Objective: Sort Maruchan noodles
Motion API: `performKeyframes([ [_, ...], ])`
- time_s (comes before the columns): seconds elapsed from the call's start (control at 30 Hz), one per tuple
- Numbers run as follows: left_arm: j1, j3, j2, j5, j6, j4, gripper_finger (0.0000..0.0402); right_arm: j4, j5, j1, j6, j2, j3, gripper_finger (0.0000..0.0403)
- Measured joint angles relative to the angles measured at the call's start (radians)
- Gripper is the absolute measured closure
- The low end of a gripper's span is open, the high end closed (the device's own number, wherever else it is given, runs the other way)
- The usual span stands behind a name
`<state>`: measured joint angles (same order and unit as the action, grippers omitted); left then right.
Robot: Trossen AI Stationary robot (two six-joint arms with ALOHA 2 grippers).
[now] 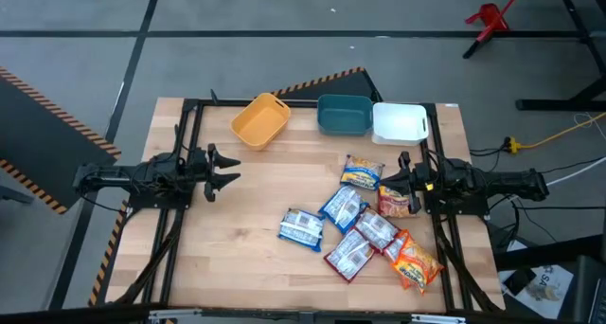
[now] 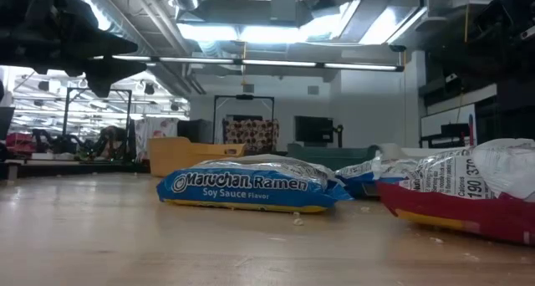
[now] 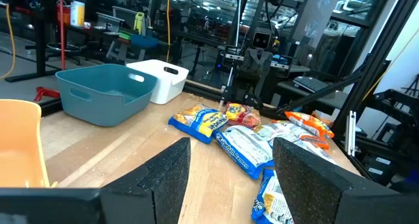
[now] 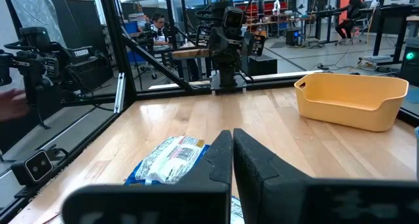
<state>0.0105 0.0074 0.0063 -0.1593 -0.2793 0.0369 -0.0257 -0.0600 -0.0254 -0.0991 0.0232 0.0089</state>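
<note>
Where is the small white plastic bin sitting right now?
In the high view, the white plastic bin sits at the table's far edge on the right side, last in a row beside the teal bin.

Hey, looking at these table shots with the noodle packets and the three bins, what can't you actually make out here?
- Exact packet count: the Maruchan noodles overlap in the high view, hiding edges.
- Low view: the red packet is cut off by the right edge.
- Inside the yellow bin, teal bin and white bin: the interiors appear too small to check.
- Flavour text on most packets: too small.
</note>
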Motion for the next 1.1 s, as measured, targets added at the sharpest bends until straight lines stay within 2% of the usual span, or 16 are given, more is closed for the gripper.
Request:
performKeyframes([
  [0.17,0.000,0.000,0.000,-0.002,0.002,0.000,0.0189,0.001,0.044,0.000,-0.003,0.000,-0.001,0.0398],
  [0.4,0.000,0.000,0.000,-0.034,-0.029,0.011,0.0189,-0.026,0.059,0.000,-0.145,0.000,-0.001,0.0398],
  [0.77,0.000,0.000,0.000,-0.048,-0.026,0.065,0.0189,-0.033,0.043,0.000,-0.110,0.000,0.004,0.0394],
  [0.87,0.000,0.000,0.000,-0.066,-0.025,0.115,0.0189,-0.035,0.024,0.000,-0.120,0.001,0.047,0.0370],
  [0.97,0.000,0.000,0.000,-0.085,-0.025,0.162,0.0189,-0.036,0.029,0.000,-0.066,0.011,0.114,0.0321],
  [1.1,0.000,0.000,0.000,-0.179,-0.024,0.190,0.0189,-0.029,0.142,0.000,-0.002,0.050,0.217,0.0238],
])
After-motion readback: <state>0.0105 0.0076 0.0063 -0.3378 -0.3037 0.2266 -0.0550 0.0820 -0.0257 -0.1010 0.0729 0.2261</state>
